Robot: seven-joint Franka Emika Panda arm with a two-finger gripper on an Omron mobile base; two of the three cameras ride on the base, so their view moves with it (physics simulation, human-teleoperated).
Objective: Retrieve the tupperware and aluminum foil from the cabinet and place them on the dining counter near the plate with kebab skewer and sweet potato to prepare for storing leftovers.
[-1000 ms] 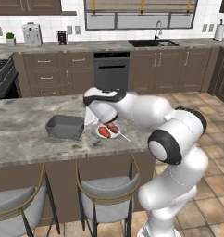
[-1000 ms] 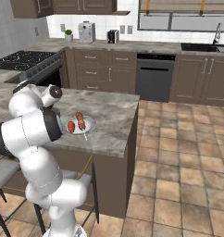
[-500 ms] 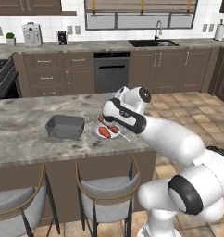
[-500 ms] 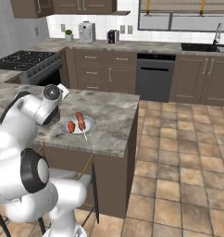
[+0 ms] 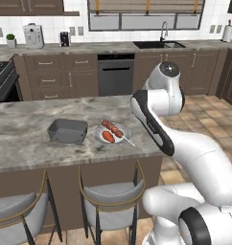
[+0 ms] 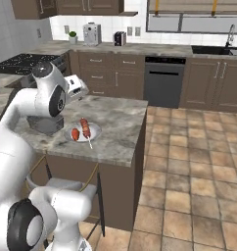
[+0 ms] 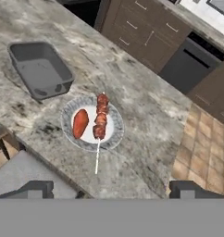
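The grey tupperware (image 5: 67, 130) (image 6: 44, 125) (image 7: 40, 68) stands upright and empty on the dining counter (image 5: 22, 143) (image 6: 115, 122) (image 7: 146, 115). Right beside it lies the white plate (image 5: 122, 139) (image 6: 93, 135) (image 7: 114, 134). On the plate are the kebab skewer (image 5: 114, 129) (image 6: 84, 128) (image 7: 101, 115) and the sweet potato (image 5: 108, 137) (image 6: 75, 134) (image 7: 80, 123). My gripper (image 7: 115, 190) is open and holds nothing, high above the counter's stool-side edge and looking down on the plate. The aluminum foil and the cabinet are out of view.
Two grey stools (image 5: 108, 201) (image 5: 15, 217) are tucked under the counter's near edge. Base cabinets, a dishwasher (image 5: 115, 74) and a sink (image 5: 158, 44) line the back wall, with a stove (image 6: 20, 61) at the left. Open tiled floor (image 6: 189, 171) lies right of the island.
My arm has lifted and swung back to the right, away from the tub and plate. The tupperware stays on the counter beside the plate, and the gripper stays open.
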